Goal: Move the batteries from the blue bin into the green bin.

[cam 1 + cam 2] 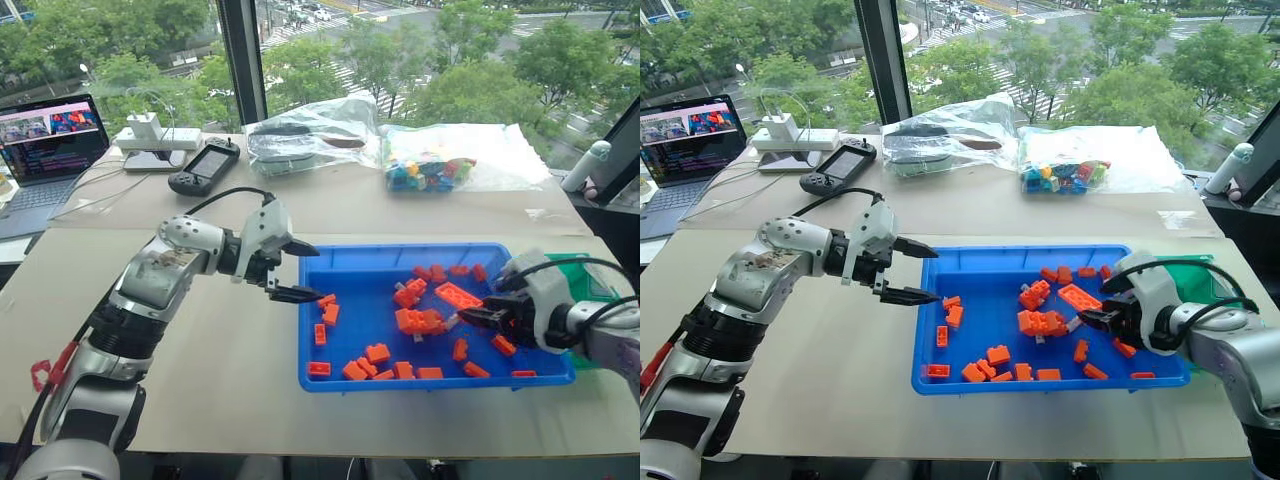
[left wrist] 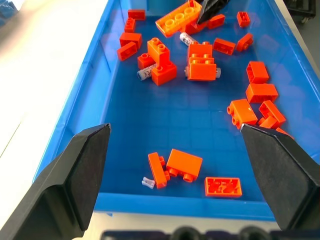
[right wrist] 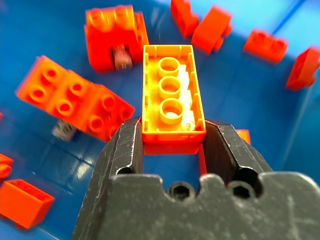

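While the right claw (image 3: 172, 137) clamps an orange brick (image 3: 171, 97), batteries (image 3: 64, 130) lie beside; left claw (image 1: 296, 270) released.

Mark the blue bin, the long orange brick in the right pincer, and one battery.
blue bin (image 1: 400, 254): left eye view, far rim.
long orange brick (image 3: 171, 95): right wrist view, hollow underside.
battery (image 2: 146, 74): left wrist view, its side, beside a brick.
right pincer (image 3: 172, 145): right wrist view, between fingertips.

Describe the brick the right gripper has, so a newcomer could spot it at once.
Start at the blue bin on the table and go to its right end, where the right gripper reaches in. Its fingers pinch the long orange brick by one short end. Unlike the neighbouring bricks, it is hollow side up, showing three round tubes.
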`<state>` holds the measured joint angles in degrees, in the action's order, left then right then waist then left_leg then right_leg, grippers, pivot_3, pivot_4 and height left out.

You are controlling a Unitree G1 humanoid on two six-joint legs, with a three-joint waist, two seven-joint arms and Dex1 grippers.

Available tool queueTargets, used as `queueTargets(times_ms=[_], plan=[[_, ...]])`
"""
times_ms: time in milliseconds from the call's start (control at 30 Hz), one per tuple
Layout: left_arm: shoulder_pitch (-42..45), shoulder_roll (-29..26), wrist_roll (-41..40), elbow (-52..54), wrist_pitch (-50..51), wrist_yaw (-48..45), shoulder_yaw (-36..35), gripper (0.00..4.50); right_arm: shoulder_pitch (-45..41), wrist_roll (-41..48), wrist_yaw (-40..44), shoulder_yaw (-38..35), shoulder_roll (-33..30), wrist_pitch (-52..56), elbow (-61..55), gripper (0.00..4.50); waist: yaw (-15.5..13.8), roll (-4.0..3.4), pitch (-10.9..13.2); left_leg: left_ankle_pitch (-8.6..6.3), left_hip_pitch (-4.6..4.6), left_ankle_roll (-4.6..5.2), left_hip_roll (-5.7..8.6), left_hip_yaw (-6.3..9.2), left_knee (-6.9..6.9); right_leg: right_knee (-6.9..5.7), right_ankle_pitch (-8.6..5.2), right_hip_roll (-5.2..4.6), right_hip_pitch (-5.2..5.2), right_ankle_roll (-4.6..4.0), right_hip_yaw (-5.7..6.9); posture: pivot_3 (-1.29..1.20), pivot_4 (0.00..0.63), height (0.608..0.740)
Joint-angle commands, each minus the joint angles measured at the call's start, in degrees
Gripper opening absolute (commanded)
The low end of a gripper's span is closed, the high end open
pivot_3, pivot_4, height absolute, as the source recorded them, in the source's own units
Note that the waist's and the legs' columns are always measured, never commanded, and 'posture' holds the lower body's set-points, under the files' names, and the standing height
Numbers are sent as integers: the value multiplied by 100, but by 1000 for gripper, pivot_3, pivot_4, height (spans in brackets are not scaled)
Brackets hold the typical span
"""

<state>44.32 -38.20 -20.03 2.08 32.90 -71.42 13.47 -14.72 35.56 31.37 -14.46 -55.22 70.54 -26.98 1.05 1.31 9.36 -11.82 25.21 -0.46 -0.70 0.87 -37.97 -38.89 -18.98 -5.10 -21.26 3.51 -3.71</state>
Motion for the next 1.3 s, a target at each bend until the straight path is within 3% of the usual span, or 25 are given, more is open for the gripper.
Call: queueTargets(times_ms=[33,133,367,433,633,767,933,1100,1167,1300], plan=[[45,11,-106,236,56,43,-149,4500,-445,-639,-261,202,-211,-572,338,1446,7,0,0,0,0,0,0,0,0,0,0,1,0,0,0,0,150,732],[42,30,-100,265,52,95,-159,4500,-594,-1227,-530,498,-183,-1066,931,1446,-2,0,0,0,0,0,0,-1,0,0,0,0,-1,0,1,0,150,732],[-5,-13,-115,337,94,159,-210,4500,-736,-1372,-479,436,166,-1337,1361,1446,-8,0,0,0,1,0,4,-4,0,-6,0,-5,-2,0,-1,0,150,732],[-9,6,-133,359,151,195,-219,4500,-768,-1432,-473,494,264,-1452,1451,2463,6,0,0,0,1,0,2,-4,0,-6,0,-3,-2,0,-1,0,150,732],[10,28,-156,366,253,215,-228,4500,-670,-1486,-359,416,340,-1558,1467,4436,-3,0,0,0,1,0,2,-3,0,-7,0,-3,-2,0,0,0,150,732],[2,48,-192,371,269,195,-232,4500,-608,-1463,-174,355,218,-1700,1248,4482,-8,0,0,0,1,0,4,-3,0,-7,0,-5,-2,0,-1,0,150,732],[116,212,-105,243,123,269,-179,4500,-61,-1023,1441,428,-670,-2301,3,4482,-17,-1,0,0,2,0,4,-3,0,-4,0,-5,-2,0,0,0,150,732],[143,368,-226,328,265,278,-228,4500,278,-1015,2105,602,-1292,-2309,-145,4482,-19,0,0,0,2,0,2,1,-8,1,0,-3,5,0,3,0,150,732],[120,358,-233,328,266,258,-226,4500,295,-1091,2293,759,-1391,-2471,-81,4482,-8,0,0,0,1,1,1,2,-9,1,0,-2,4,0,3,0,150,732],[133,361,-242,313,267,278,-219,4500,202,-2000,2899,1437,-1800,-3946,396,4482,12,-1,0,0,1,0,2,-1,-10,4,0,-3,-1,0,1,0,150,732]])
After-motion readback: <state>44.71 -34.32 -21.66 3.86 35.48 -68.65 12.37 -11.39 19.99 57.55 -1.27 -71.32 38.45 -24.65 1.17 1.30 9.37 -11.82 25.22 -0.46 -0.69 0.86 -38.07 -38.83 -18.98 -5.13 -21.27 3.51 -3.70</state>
